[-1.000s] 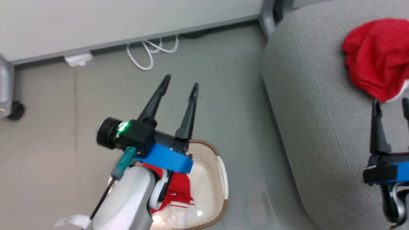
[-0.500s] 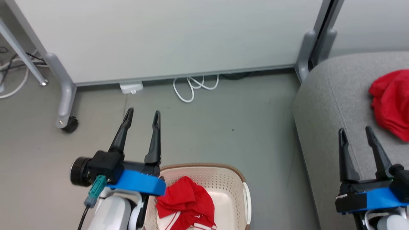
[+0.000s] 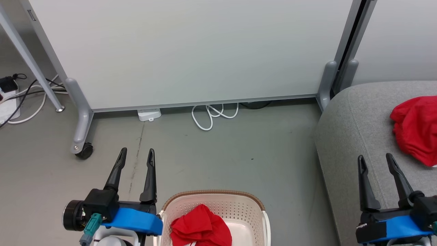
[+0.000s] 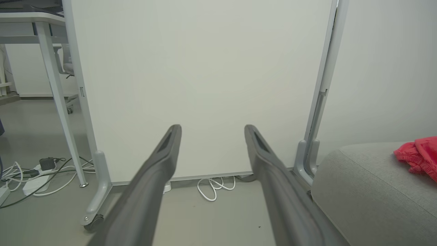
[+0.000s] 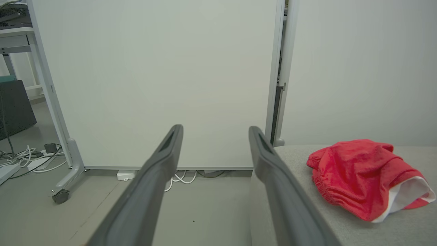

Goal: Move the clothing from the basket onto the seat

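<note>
Your left gripper (image 3: 137,150) stood at the lower left of the head view, its two dark fingers spread wide with nothing between them, just left of the cream perforated basket (image 3: 213,193) at the bottom centre. One red garment (image 3: 201,229) lay crumpled inside that basket. Your right gripper (image 3: 374,156) sat at the lower right, its jaws likewise wide apart and empty, the fingers showing against the grey sofa (image 3: 344,136). The second red garment (image 3: 414,133) lay on the sofa at the right edge of the frame, near those fingers but apart from them. In the right wrist view it sat at the centre right, with a white panel (image 5: 409,193) at its lower right end. A pale grey wheeled partition (image 3: 191,51) stood across the top of the head view, with a coil of white cable (image 3: 211,116) on the floor (image 3: 239,157) below its lower edge and a black caster (image 3: 84,151) at the left
</note>
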Controlling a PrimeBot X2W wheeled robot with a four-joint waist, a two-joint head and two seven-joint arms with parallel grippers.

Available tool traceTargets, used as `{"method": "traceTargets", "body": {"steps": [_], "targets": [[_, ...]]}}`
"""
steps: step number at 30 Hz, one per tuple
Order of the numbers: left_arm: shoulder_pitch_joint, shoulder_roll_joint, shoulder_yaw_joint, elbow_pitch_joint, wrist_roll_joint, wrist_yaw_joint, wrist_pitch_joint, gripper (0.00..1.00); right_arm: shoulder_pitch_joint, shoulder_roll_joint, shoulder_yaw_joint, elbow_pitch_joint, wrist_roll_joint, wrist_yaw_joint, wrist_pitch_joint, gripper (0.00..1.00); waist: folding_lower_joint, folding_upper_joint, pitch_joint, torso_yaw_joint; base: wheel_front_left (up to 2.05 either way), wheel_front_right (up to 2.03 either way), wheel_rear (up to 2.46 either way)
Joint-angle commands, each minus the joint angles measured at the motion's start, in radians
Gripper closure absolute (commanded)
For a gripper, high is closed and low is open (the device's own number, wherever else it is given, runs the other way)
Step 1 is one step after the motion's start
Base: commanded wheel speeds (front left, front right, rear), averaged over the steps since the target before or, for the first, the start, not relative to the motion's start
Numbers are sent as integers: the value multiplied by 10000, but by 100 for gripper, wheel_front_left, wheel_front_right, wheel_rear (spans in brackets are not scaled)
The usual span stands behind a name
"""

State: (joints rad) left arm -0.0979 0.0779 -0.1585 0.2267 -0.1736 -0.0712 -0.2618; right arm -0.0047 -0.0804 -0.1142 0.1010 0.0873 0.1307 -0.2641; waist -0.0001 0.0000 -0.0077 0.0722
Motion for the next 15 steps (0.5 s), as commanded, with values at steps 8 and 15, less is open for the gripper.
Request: {"method": "traceTargets", "body": {"steps": [8, 15], "targets": [[185, -127, 285, 135, 262, -168, -48, 0, 220, 128, 22, 41, -184, 3, -6, 0, 1, 0, -68, 0, 0, 0, 0], [188, -196, 381, 130, 351, -243, -48, 0, 206, 139, 38, 68, -153, 2, -5, 0, 1, 0, -86, 1, 0, 0, 0]]}}
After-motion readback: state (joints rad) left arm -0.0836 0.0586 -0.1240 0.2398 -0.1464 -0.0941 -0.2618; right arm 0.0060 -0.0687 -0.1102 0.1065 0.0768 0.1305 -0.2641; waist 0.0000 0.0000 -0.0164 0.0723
